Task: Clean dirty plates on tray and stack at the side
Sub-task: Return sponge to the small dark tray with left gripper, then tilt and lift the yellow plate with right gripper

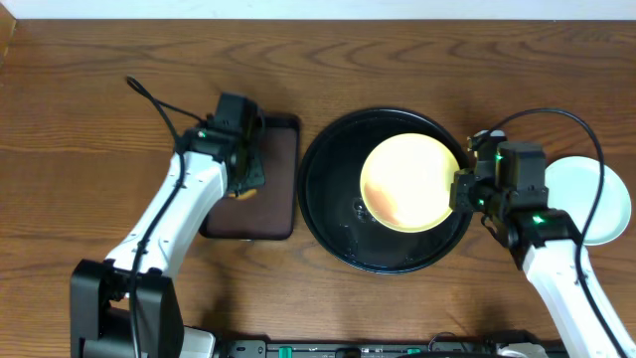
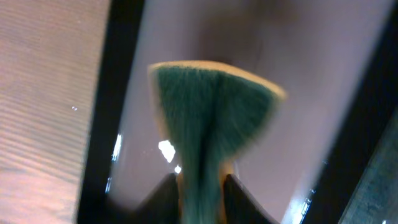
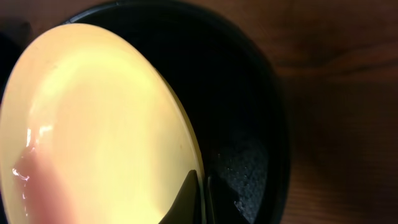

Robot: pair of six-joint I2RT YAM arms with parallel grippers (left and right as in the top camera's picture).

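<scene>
The pale yellow plate (image 1: 410, 184) sits tilted over the round black tray (image 1: 328, 214). My right gripper (image 1: 463, 189) is shut on the plate's right rim; the right wrist view shows the plate (image 3: 93, 124), the tray (image 3: 249, 124) and my fingers (image 3: 200, 199) pinching the rim. A pale mint plate (image 1: 596, 194) lies on the tabletop at the right, partly hidden by my right arm. My left gripper (image 1: 248, 184) is opening around a green and yellow sponge (image 2: 211, 118), fingers (image 2: 200, 196) either side, over the brown rectangular tray (image 2: 155, 37). A third plate is not visible.
The dark brown rectangular tray (image 1: 278, 189) lies left of the black tray. Bare wood-grain tabletop (image 1: 79, 119) spreads to the far left and along the back. Cables run from both arms.
</scene>
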